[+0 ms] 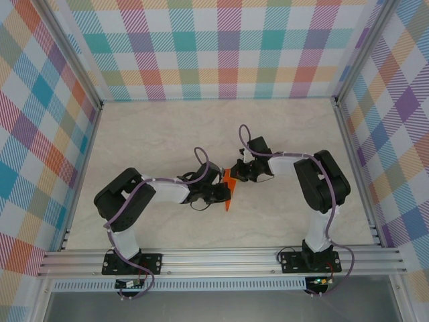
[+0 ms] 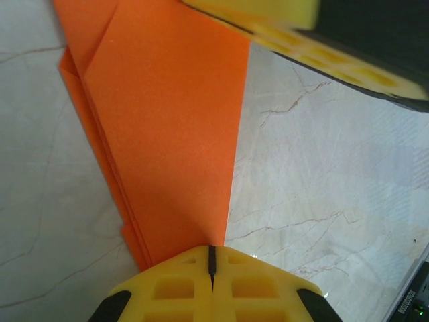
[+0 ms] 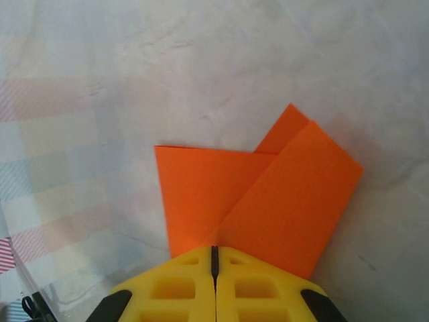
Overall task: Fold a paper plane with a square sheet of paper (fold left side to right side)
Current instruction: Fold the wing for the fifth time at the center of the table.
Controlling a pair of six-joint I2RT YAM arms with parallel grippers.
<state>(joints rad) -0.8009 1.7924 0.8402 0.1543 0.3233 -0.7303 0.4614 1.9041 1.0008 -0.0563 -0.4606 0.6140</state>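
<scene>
This is a robotics lab cell: aluminium-profile frame (image 1: 221, 258), plaid enclosure walls (image 1: 221, 47), marble-look tabletop (image 1: 154, 127), left arm (image 1: 134, 198) and right arm (image 1: 322, 178) bolted to the frame.

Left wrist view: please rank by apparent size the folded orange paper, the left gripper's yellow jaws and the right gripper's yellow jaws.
1. the folded orange paper, largest.
2-3. the left gripper and right gripper: yellow jaws look alike; nearness makes ranking unsure.

Sheet of paper (image 1: 228, 190) on the table (image 1: 167, 127), left hand (image 2: 212, 258) at its near end, right hand (image 3: 215, 251) at its far end.
</scene>
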